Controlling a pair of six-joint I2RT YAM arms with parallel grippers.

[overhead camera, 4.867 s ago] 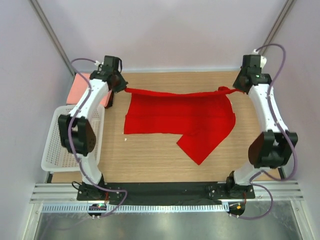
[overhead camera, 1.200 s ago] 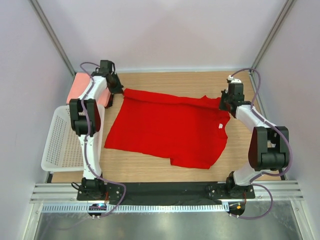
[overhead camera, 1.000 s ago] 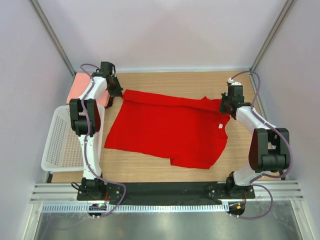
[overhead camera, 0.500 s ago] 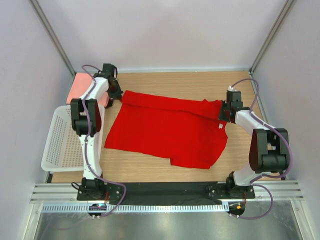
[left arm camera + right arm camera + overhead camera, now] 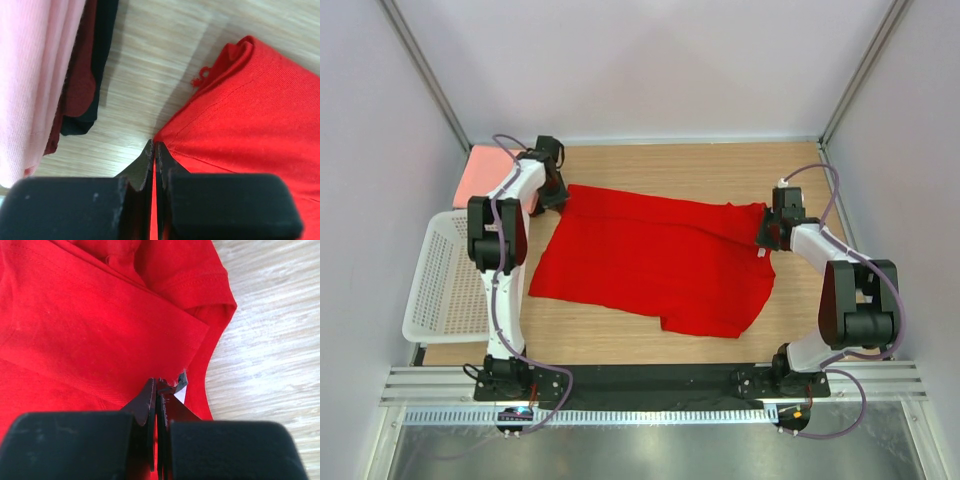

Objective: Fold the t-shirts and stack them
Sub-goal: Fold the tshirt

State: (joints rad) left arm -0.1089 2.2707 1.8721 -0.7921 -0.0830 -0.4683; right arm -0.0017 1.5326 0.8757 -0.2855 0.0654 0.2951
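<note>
A bright red t-shirt (image 5: 650, 265) lies spread flat across the middle of the table. My left gripper (image 5: 559, 196) is shut on its far left corner; in the left wrist view a thin strip of red cloth (image 5: 250, 125) shows between the closed jaws of this gripper (image 5: 154, 146). My right gripper (image 5: 765, 236) is shut on the shirt's far right edge, beside a small white label (image 5: 181, 385), and the right wrist view has the gripper (image 5: 159, 384) pinching red fabric (image 5: 90, 325). Folded t-shirts sit stacked at the far left: salmon-pink (image 5: 480, 170) on top, dark red (image 5: 80, 90) and black (image 5: 102, 50) beneath.
A white mesh basket (image 5: 442, 285) stands on the table's left end, near the left arm. Bare wood (image 5: 680, 165) runs behind the shirt and along the right side (image 5: 270, 340). Grey walls with metal posts close in the back and sides.
Both grippers have shifted a little toward the near side and inward, still holding the shirt's far corners. The shirt's far edge has settled lower and flatter.
</note>
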